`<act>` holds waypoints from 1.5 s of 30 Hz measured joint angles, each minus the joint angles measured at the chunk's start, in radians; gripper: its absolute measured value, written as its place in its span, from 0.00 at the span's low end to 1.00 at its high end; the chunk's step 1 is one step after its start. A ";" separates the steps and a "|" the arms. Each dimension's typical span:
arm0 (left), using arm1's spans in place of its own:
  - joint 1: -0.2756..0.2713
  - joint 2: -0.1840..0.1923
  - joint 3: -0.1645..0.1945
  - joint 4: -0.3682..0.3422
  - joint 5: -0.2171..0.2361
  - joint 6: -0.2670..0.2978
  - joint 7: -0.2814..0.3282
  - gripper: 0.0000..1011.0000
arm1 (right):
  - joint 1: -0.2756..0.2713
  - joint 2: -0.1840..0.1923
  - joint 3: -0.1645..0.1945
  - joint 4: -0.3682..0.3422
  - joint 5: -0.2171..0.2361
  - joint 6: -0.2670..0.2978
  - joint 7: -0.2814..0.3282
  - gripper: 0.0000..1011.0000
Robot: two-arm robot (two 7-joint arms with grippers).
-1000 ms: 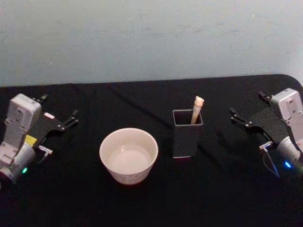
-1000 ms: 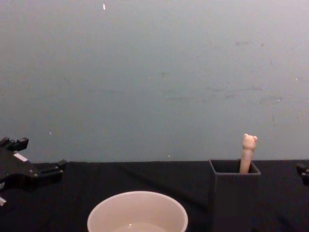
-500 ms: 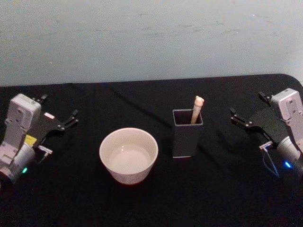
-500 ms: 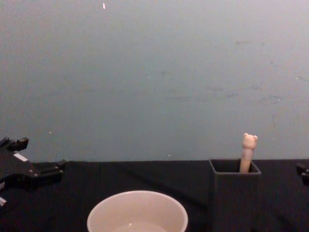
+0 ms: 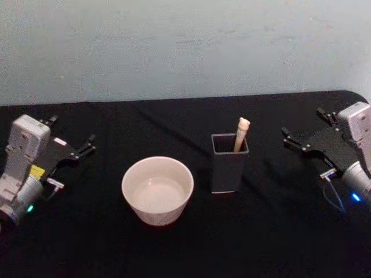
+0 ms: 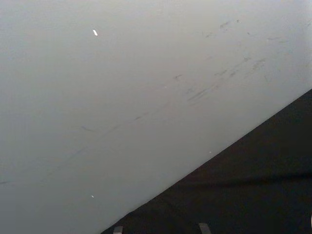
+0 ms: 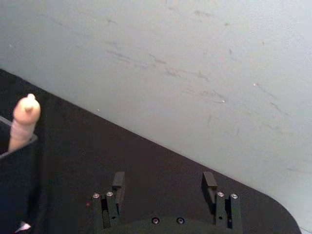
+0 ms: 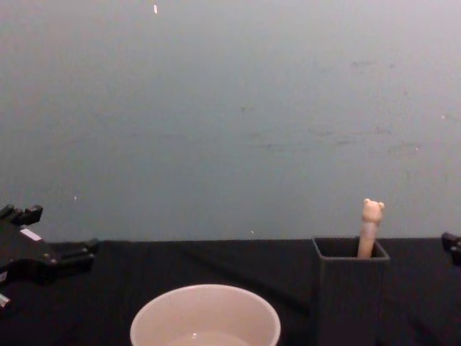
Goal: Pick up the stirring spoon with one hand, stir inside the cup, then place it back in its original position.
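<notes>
right pincer (image 5: 301, 123) wide open, hovering right of stirring spoon (image 5: 242, 132), left pincer (image 5: 72, 132) open, parked left of cup (image 5: 157, 189)

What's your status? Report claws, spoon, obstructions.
Left claw open, idle left of the cup. Right claw open, empty, right of the holder. Stirring spoon stands in the holder, untouched. No obstruction between right claw and spoon.

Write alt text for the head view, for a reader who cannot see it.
A bear-topped spoon stands in a dark square holder on a black table, with a wide cream cup just to the holder's left. The left claw and right claw are open near the table's left and right sides, touching none of them.
</notes>
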 joint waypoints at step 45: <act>0.000 0.000 0.000 0.000 0.000 0.000 0.000 0.99 | -0.034 -0.010 0.079 -0.160 0.266 0.213 0.430 0.99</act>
